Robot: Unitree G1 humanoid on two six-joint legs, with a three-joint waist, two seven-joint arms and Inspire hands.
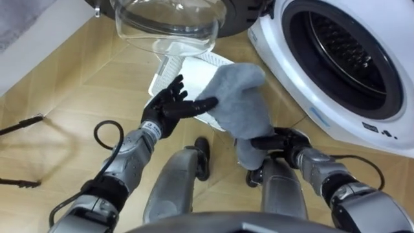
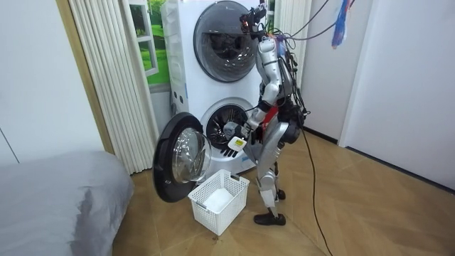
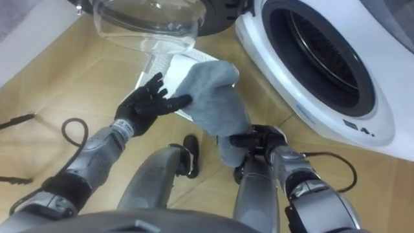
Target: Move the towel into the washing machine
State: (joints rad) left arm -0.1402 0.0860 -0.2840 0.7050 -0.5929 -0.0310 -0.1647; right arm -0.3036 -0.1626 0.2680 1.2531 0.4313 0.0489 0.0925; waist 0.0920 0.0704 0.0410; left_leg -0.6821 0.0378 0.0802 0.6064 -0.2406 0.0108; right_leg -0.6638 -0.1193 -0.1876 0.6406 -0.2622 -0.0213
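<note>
Much of the white basket [image 1: 169, 68] on the floor is covered by the grey towel [image 1: 242, 97] held above it, so I cannot tell what lies inside. The top of the open door [image 1: 165, 22] is cut off, leaving mostly its glass bowl in sight. From across the room, the hands and towel are one small cluster in front of the lower opening and are hard to separate.

The robot stands close before the washing machine [image 1: 278, 65], with the basket at its feet. Both forearms are raised in front of its waist. The left hand [image 1: 165, 110] reaches forward and inward with the back of the hand upward. The right hand [image 1: 284, 139] sits lower, just above its knee, and points inward.

The left fingers [image 1: 191, 108] are straight and fanned apart, and only the thumb's tip touches the towel's left edge (I see no curl around the cloth). The right hand's fingers and thumb are closed around the towel's lower end, which bunches there. The towel rises from that grip in a rounded hump between the two hands. It is outside the dark drum [image 1: 343, 52], just to that drum's left.
</note>
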